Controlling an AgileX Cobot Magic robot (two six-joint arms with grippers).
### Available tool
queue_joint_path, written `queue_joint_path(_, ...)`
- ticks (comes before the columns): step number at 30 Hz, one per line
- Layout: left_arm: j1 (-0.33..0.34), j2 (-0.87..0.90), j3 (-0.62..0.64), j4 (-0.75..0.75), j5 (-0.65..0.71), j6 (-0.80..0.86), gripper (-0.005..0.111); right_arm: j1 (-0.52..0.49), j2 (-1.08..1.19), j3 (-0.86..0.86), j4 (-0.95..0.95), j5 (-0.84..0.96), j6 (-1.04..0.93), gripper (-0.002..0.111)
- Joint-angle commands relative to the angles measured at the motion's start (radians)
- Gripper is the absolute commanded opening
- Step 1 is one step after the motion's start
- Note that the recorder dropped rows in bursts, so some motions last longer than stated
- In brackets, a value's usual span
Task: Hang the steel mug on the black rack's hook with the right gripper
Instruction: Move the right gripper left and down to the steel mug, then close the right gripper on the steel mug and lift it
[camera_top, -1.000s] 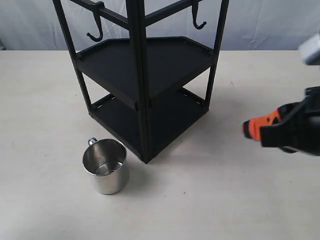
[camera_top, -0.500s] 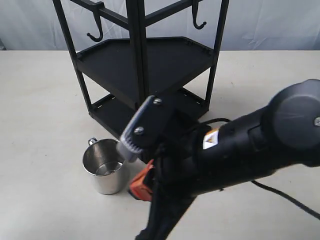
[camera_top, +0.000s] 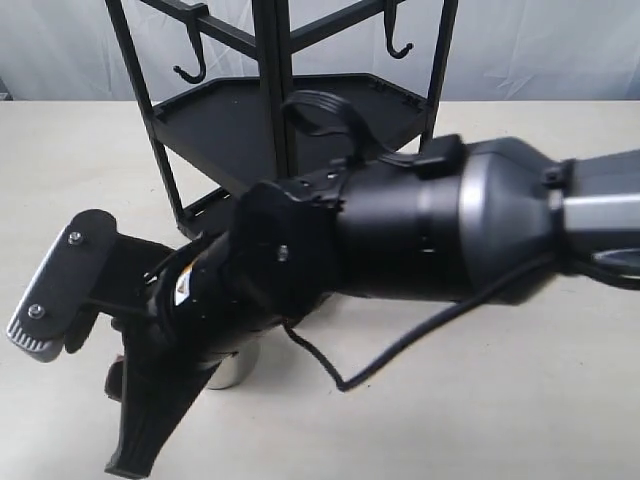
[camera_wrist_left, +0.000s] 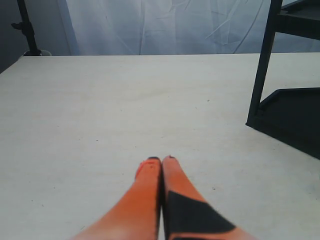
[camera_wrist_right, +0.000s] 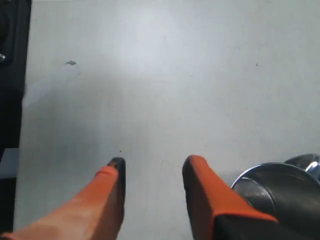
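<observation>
The black rack (camera_top: 280, 130) stands at the back of the table, with one hook (camera_top: 190, 70) at its top left and another hook (camera_top: 400, 47) at its top right. My right gripper (camera_top: 78, 400) reaches across to the left and hovers low and open in front of the rack. Its body hides most of the steel mug (camera_top: 233, 371), leaving only a sliver of the wall showing. In the right wrist view the right gripper (camera_wrist_right: 154, 165) has only bare table between its fingers, and the steel mug (camera_wrist_right: 287, 186) lies just outside one finger. The left gripper (camera_wrist_left: 161, 161) is shut and empty, with the rack (camera_wrist_left: 287, 112) off to its side.
A black cable (camera_top: 400, 350) loops under the right arm above the table. A white curtain (camera_wrist_left: 165, 25) closes off the back. A dark stand (camera_wrist_left: 27, 27) rises past the table's far corner in the left wrist view.
The right arm has swung in from the right edge across the table to the left. It now covers the mug, which stood in plain view before. The mug and rack have not moved.
</observation>
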Motion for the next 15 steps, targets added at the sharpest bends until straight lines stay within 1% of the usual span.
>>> queue_joint_path(1,-0.005,0.004,-0.002,0.000,-0.014,-0.005,0.000,-0.001,0.060,-0.102,-0.275,0.078,0.302,0.038)
queue_joint_path(2,-0.005,0.004,-0.002,0.000,-0.014,-0.005,0.000,-0.001,0.061,-0.109,-0.321,0.081,0.339,0.038)
queue_joint_path(3,-0.005,0.004,-0.002,0.000,-0.014,-0.005,0.000,-0.001,0.063,-0.120,-0.397,0.081,0.430,0.038)
queue_joint_path(4,-0.005,0.004,-0.002,0.000,-0.014,-0.005,0.000,-0.001,0.065,-0.122,-0.425,0.083,0.473,0.038)
queue_joint_path(5,-0.005,0.004,-0.002,0.000,-0.014,-0.005,0.000,-0.001,0.077,-0.124,-0.475,0.084,0.571,0.038)
queue_joint_path(7,-0.005,0.004,-0.002,0.000,-0.014,-0.005,0.000,-0.001,0.095,-0.124,-0.493,0.100,0.626,0.038)
queue_joint_path(10,-0.005,0.004,-0.002,0.000,-0.014,-0.005,0.000,-0.001,0.138,-0.124,-0.483,0.104,0.636,0.038)
queue_joint_path(15,-0.005,0.004,-0.002,0.000,-0.014,-0.005,0.000,-0.001,0.200,-0.124,-0.499,0.042,0.747,0.038)
